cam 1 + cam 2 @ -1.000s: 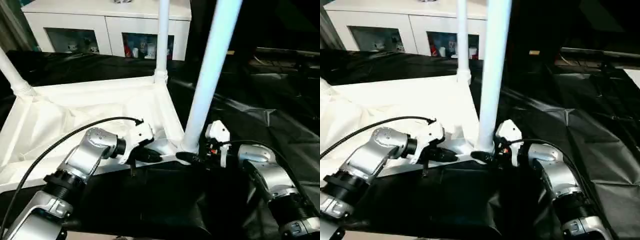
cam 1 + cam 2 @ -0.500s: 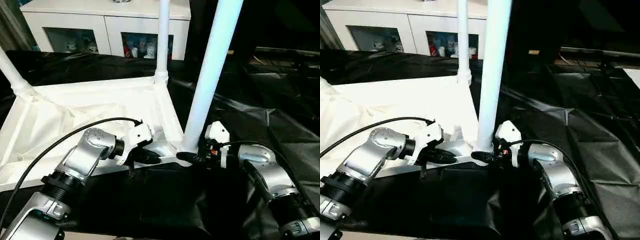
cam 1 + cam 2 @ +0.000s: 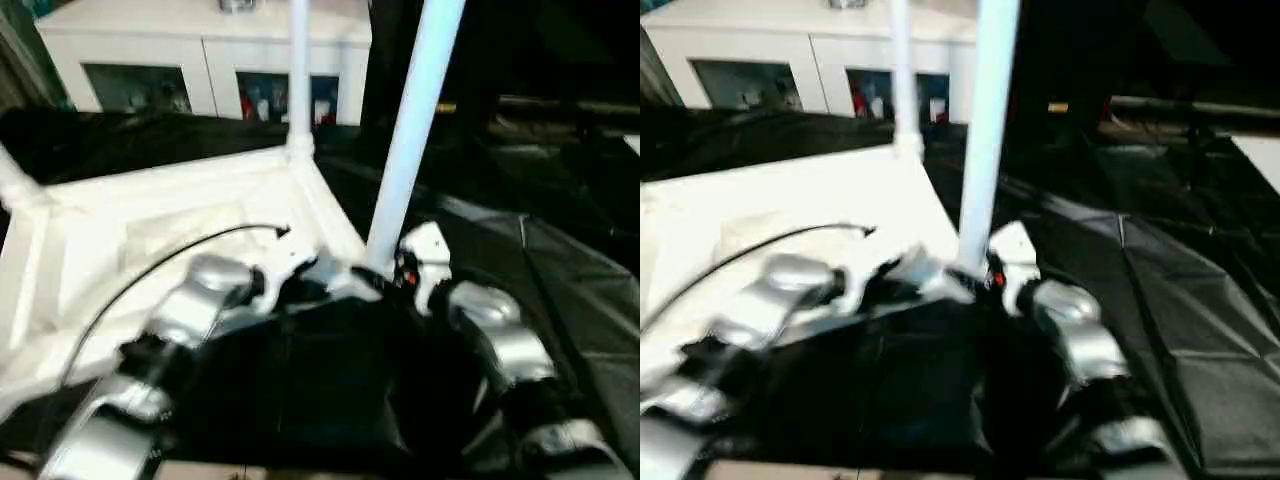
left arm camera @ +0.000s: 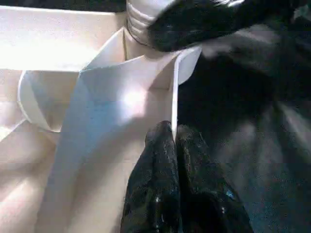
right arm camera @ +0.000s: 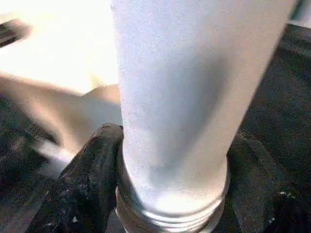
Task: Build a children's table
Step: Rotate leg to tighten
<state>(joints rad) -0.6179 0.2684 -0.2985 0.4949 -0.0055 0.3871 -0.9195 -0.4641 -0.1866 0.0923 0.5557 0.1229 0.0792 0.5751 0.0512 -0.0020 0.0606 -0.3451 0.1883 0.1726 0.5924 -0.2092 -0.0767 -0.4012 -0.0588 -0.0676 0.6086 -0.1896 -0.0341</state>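
The white tabletop [image 3: 150, 220] lies upside down, ribbed underside up, on a black sheet. A long white leg [image 3: 410, 140] stands in the near right corner socket, leaning slightly right. My right gripper [image 3: 385, 275] is shut around this leg just above its ridged base, with a black finger [image 5: 92, 165] on each side of the tube [image 5: 170, 97]. My left gripper [image 4: 174, 133] is shut on the thin rim [image 4: 174, 97] of the tabletop next to that corner. Another leg [image 3: 298, 70] stands at the far corner and one [image 3: 15, 180] at the left.
A white cabinet [image 3: 200, 50] with glass doors stands behind the tabletop. The crumpled black sheet [image 3: 560, 250] covers the surface to the right and in front. A black cable [image 3: 170, 260] arcs over my left forearm.
The whole picture has shifted and blurred, so the camera moved. Both grippers keep their places at the near right corner, and the leg still stands in its socket.
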